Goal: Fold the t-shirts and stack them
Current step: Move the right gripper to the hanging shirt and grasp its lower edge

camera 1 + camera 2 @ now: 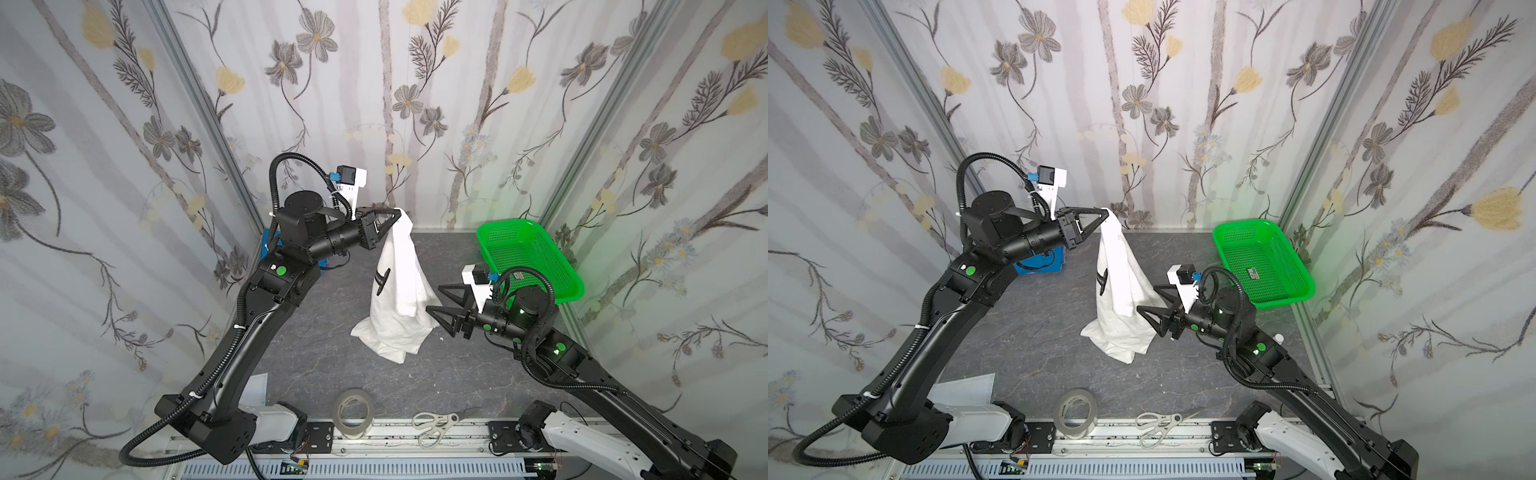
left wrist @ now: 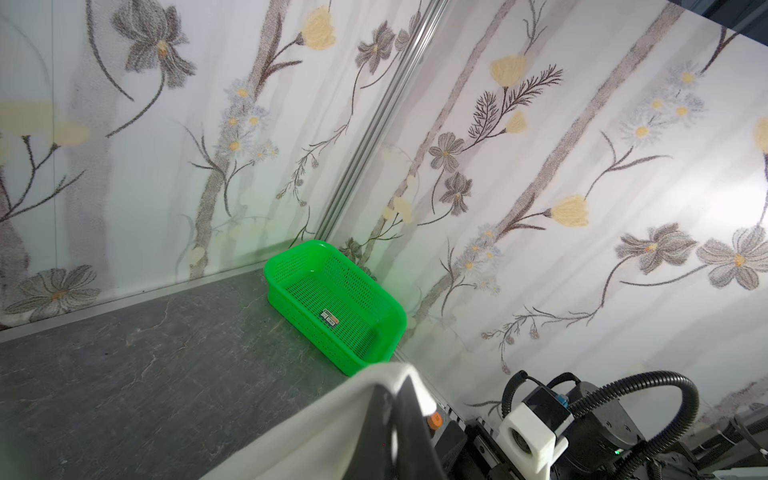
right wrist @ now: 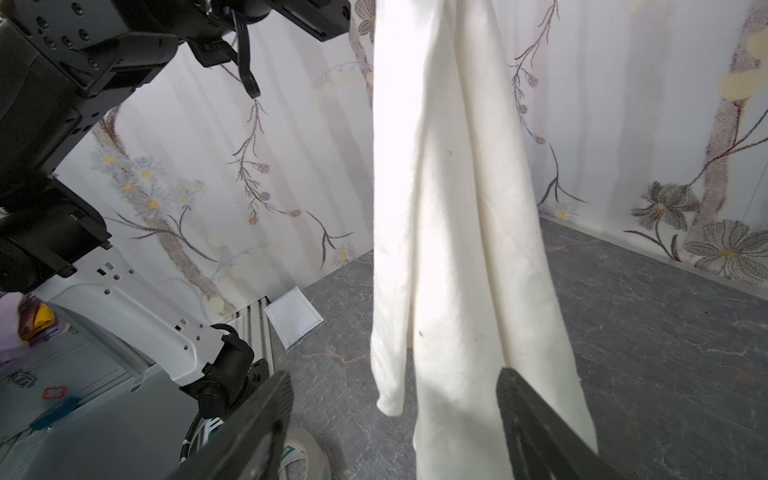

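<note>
A white t-shirt (image 1: 401, 291) (image 1: 1121, 299) hangs by one end from my left gripper (image 1: 401, 212) (image 1: 1108, 211), which is shut on the cloth high up near the back wall. A bit of black print (image 1: 381, 280) shows on it, and its lower end rests bunched on the table. In the left wrist view the cloth (image 2: 316, 432) drapes over the closed left gripper (image 2: 397, 376). My right gripper (image 1: 434, 297) (image 1: 1147, 297) (image 3: 394, 374) is open, low down, with its fingers either side of the hanging shirt (image 3: 457, 208). A blue folded t-shirt (image 1: 1040, 262) lies at the back left, partly hidden by the left arm.
A green mesh basket (image 1: 498, 226) (image 1: 1246, 226) (image 2: 307, 332) stands in the back right corner. A tape roll (image 1: 353, 411) (image 1: 1077, 411) and scissors (image 1: 436, 422) (image 1: 1158, 422) lie at the front edge. A clear sheet (image 1: 967, 386) (image 3: 294, 318) lies front left. Flowered walls close three sides.
</note>
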Action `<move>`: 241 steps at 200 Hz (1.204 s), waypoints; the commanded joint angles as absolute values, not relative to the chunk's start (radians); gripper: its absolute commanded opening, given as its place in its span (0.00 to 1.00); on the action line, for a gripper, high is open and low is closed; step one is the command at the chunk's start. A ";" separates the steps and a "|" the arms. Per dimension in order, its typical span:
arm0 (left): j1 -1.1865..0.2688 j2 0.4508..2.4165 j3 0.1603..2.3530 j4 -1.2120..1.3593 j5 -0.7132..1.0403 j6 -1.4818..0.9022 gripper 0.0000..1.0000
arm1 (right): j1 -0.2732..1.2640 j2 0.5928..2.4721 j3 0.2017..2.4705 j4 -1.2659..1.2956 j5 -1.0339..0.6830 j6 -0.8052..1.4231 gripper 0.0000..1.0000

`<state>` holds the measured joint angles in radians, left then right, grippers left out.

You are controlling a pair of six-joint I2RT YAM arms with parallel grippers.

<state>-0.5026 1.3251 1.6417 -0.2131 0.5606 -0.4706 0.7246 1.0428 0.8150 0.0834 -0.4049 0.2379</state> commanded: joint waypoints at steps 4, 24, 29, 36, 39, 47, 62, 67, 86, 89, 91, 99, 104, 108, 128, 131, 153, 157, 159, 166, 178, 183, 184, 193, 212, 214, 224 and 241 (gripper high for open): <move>-0.509 1.324 1.648 -0.139 0.487 -0.463 0.00 | 0.758 1.095 0.852 0.125 -0.381 0.257 0.69; -0.509 1.323 1.646 -0.147 0.469 -0.460 0.00 | 0.767 1.132 0.874 0.125 -0.377 0.256 0.63; -0.509 1.323 1.646 -0.150 0.466 -0.458 0.00 | 0.767 1.139 0.878 0.128 -0.380 0.259 0.62; -0.508 1.324 1.648 -0.151 0.465 -0.456 0.00 | 0.767 1.148 0.882 0.133 -0.383 0.261 0.62; -0.509 1.324 1.648 -0.153 0.465 -0.455 0.00 | 0.767 1.150 0.883 0.135 -0.384 0.262 0.62; -0.509 1.323 1.650 -0.155 0.465 -0.455 0.00 | 0.767 1.162 0.885 0.138 -0.381 0.264 0.62; -0.509 1.318 1.649 -0.151 0.464 -0.457 0.00 | 0.767 1.190 0.891 0.144 -0.378 0.264 0.64; -0.509 1.317 1.649 -0.152 0.464 -0.457 0.00 | 0.767 1.201 0.895 0.147 -0.379 0.264 0.64; -0.509 1.311 1.654 -0.159 0.461 -0.457 0.00 | 0.767 1.254 0.914 0.162 -0.388 0.260 0.64; -0.509 1.308 1.654 -0.160 0.460 -0.457 0.00 | 0.767 1.263 0.918 0.165 -0.389 0.260 0.64; -0.509 1.307 1.654 -0.162 0.459 -0.456 0.00 | 0.767 1.269 0.922 0.164 -0.390 0.259 0.64; -0.509 1.303 1.652 -0.165 0.454 -0.453 0.00 | 0.767 1.293 0.937 0.169 -0.394 0.259 0.64; -0.509 1.299 1.651 -0.166 0.452 -0.451 0.00 | 0.767 1.308 0.946 0.172 -0.394 0.259 0.63; -0.509 1.297 1.651 -0.169 0.449 -0.450 0.00 | 0.767 1.320 0.953 0.173 -0.394 0.261 0.62; -0.509 1.284 1.646 -0.190 0.427 -0.432 0.00 | 0.767 1.358 0.984 0.172 -0.405 0.265 0.48; -0.508 1.283 1.645 -0.194 0.423 -0.430 0.00 | 0.790 1.360 0.986 0.172 -0.404 0.265 0.45; -0.509 1.266 1.628 -0.205 0.385 -0.410 0.00 | 0.809 1.354 0.999 0.144 -0.378 0.267 0.14; -0.509 1.264 1.624 -0.207 0.376 -0.407 0.00 | 0.811 1.347 0.997 0.136 -0.372 0.266 0.09; -0.509 1.264 1.622 -0.207 0.372 -0.405 0.00 | 0.812 1.342 0.996 0.131 -0.370 0.265 0.07; -0.508 1.264 1.617 -0.213 0.355 -0.396 0.00 | 0.815 1.323 0.992 0.112 -0.357 0.265 0.01; -0.506 1.264 1.615 -0.235 0.319 -0.374 0.00 | 0.816 1.271 0.985 0.057 -0.322 0.265 0.00; -0.505 1.264 1.615 -0.248 0.299 -0.364 0.00 | 0.817 1.245 0.987 0.022 -0.297 0.265 0.00; -0.505 1.264 1.615 -0.250 0.295 -0.361 0.00 | 0.817 1.239 0.987 0.014 -0.291 0.264 0.00; -0.499 1.252 1.614 -0.269 0.265 -0.347 0.00 | 0.814 1.192 1.000 -0.065 -0.230 0.263 0.00; -0.482 1.235 1.601 -0.285 0.231 -0.335 0.00 | 0.795 1.109 1.058 -0.243 -0.092 0.251 0.00; -0.480 1.235 1.599 -0.285 0.230 -0.335 0.00 | 0.793 1.105 1.066 -0.260 -0.082 0.249 0.00; -0.476 1.232 1.587 -0.277 0.230 -0.340 0.00 | 0.781 1.079 1.112 -0.329 -0.047 0.236 0.00; -0.475 1.225 1.563 -0.248 0.257 -0.357 0.00 | 0.704 1.080 1.219 -0.422 -0.025 0.201 0.00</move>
